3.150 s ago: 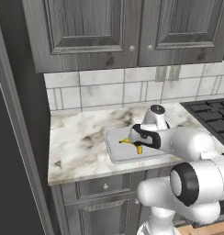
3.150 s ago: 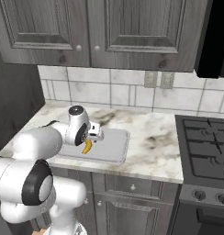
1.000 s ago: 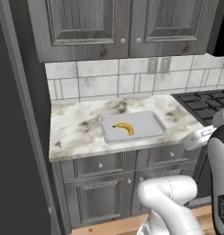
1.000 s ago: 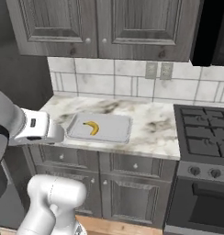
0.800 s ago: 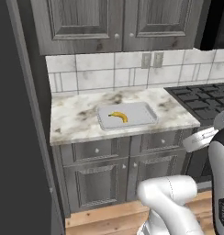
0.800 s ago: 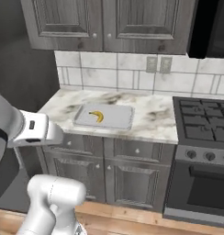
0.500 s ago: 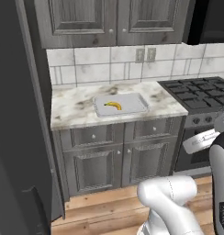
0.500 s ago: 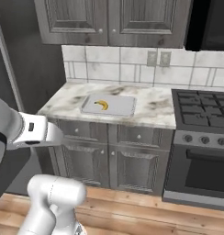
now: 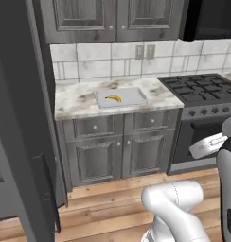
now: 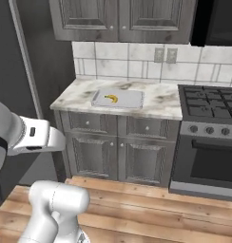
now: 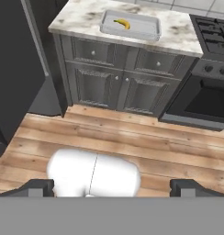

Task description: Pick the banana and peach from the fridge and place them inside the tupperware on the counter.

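- My pincer (image 11: 112, 187) stands fully open, holding nothing.
- Banana (image 9: 113, 98) lies inside tupperware (image 9: 136, 100) on the counter (image 9: 75, 101).
- Peach, judged light, soft, bruisable: grip gently across its middle.

Marbled white-and-grey stone on the counter (image 9: 79, 100), smooth and faintly glossy. Dark grey wood grain on the cabinets (image 10: 120, 156). Matt light-grey plastic for the tupperware (image 9: 136, 97); smooth yellow skin on the banana (image 9: 113, 98). Warm, planked wood on the floor (image 11: 132, 147).
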You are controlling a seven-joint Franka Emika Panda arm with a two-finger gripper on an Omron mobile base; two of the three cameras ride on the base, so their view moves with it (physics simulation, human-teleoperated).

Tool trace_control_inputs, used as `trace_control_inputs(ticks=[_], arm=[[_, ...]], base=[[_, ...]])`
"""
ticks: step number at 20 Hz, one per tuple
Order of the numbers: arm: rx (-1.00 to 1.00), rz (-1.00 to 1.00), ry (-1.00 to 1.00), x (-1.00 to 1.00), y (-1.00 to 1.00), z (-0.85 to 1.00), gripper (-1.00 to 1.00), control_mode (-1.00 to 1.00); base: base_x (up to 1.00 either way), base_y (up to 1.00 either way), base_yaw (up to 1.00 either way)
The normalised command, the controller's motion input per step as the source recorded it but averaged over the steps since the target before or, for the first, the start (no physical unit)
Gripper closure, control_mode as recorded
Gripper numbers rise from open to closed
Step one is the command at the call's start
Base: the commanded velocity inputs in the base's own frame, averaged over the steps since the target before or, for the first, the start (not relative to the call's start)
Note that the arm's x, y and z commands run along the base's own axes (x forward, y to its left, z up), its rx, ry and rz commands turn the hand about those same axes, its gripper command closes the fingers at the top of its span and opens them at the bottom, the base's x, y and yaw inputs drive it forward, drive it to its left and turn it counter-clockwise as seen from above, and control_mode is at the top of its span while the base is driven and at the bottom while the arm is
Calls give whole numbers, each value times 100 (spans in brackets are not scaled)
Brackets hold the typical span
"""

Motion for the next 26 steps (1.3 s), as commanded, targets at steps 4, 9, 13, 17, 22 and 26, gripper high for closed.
trace_control_inputs(ticks=[4,9,13,17,22,26], arm=[[0,0,0,0,0,0,-100,100],[0,0,0,0,0,0,-100,100],[0,0,0,0,0,0,-100,100],[0,0,0,0,0,0,-100,100],[0,0,0,0,0,0,-100,100],[0,0,0,0,0,0,-100,100]], base=[[-23,47,0],[-30,51,0],[-50,51,0],[-59,49,0],[-57,46,0],[-30,58,0]])
